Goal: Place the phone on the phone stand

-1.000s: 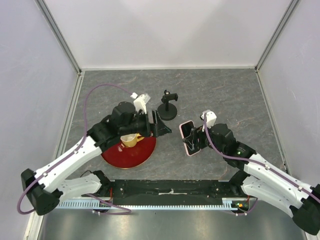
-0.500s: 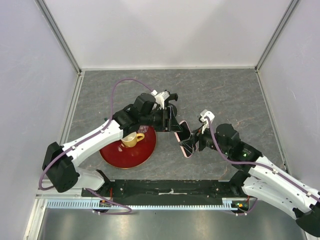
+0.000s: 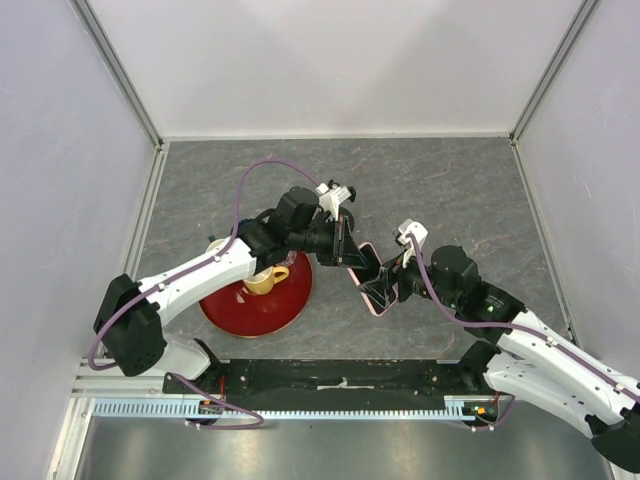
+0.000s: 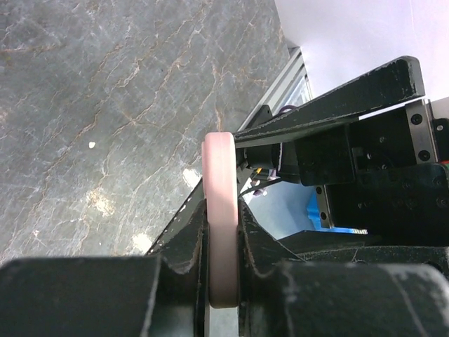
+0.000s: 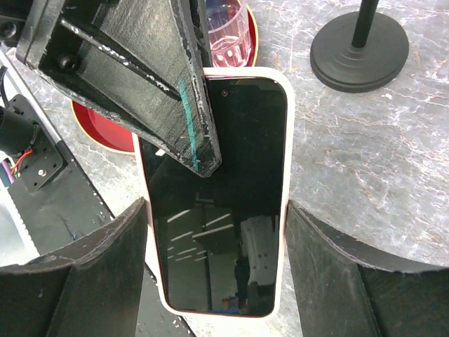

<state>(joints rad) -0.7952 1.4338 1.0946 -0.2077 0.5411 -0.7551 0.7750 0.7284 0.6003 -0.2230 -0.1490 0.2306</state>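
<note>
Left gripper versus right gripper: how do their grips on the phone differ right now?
The left gripper pinches the phone through its thickness, with one finger across the screen. The right gripper spans its width, with fingers against the long pink edges. The left gripper holds the end nearer the phone stand, and the right gripper holds the opposite end. Both are shut on the phone.

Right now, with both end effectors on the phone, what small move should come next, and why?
Probably the right end effector should open: the left end effector clamps the phone across its faces, and the phone stand stands nearby.
</note>
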